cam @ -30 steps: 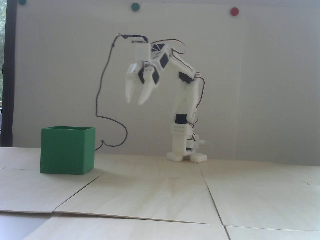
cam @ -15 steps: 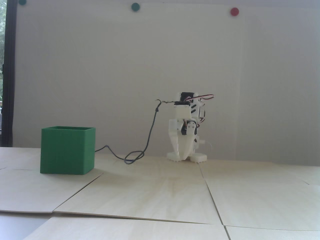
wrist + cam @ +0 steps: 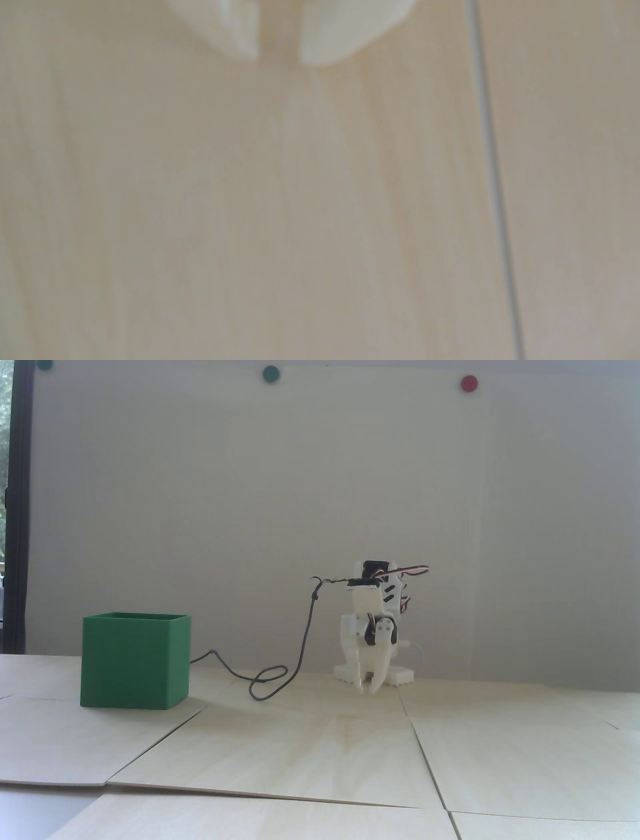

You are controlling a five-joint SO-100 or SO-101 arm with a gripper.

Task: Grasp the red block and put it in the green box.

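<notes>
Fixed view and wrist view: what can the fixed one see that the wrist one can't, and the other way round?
Only the fixed view shows the green box on the table's left, the whole folded white arm, a looping black cable, and round magnets on the wall, like the red magnet. Only the wrist view shows, close up and blurry, the bare wood under the fingertips and a thin seam between boards. Both show the gripper, slightly open and holding nothing, and the pale wooden table. Neither shows a red block.
</notes>
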